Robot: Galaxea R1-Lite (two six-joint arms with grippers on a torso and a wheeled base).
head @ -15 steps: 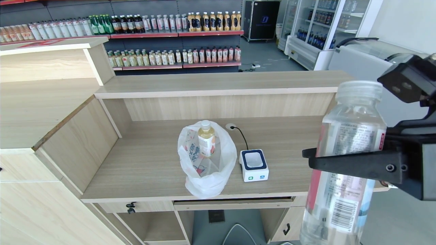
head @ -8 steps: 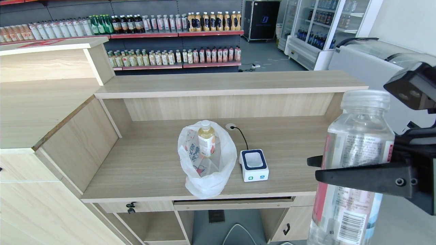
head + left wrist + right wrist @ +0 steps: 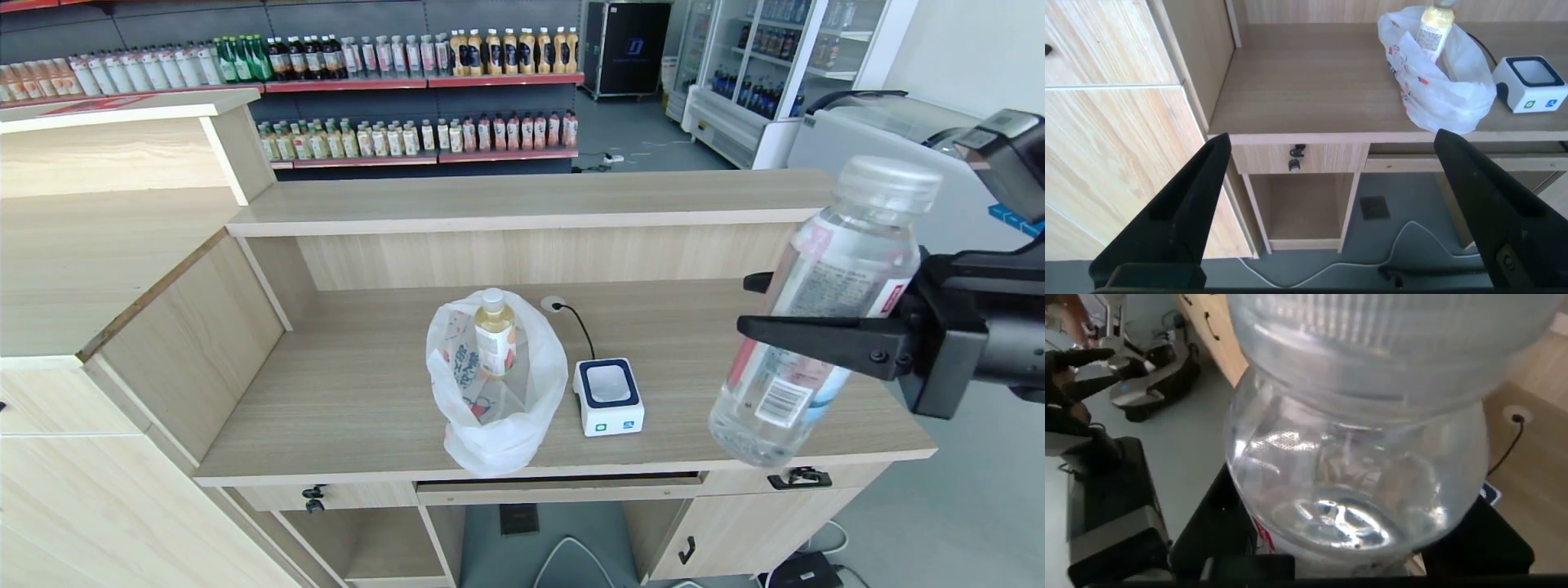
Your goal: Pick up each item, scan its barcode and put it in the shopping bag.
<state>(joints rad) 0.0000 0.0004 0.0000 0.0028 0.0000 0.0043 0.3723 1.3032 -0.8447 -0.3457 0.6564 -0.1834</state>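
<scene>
Plastic bottle (image 3: 849, 253) in right gripper (image 3: 744, 304)

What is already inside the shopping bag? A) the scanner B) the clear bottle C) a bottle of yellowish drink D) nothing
C: the yellowish drink bottle stands inside the shopping bag, while the clear bottle is up in the right gripper and the scanner sits beside the bag.

A clear water bottle (image 3: 833, 269) hangs tilted above the worktop (image 3: 367, 392), cap up; a tea bottle (image 3: 495, 335) stands inside the white shopping bag (image 3: 498, 437).
</scene>
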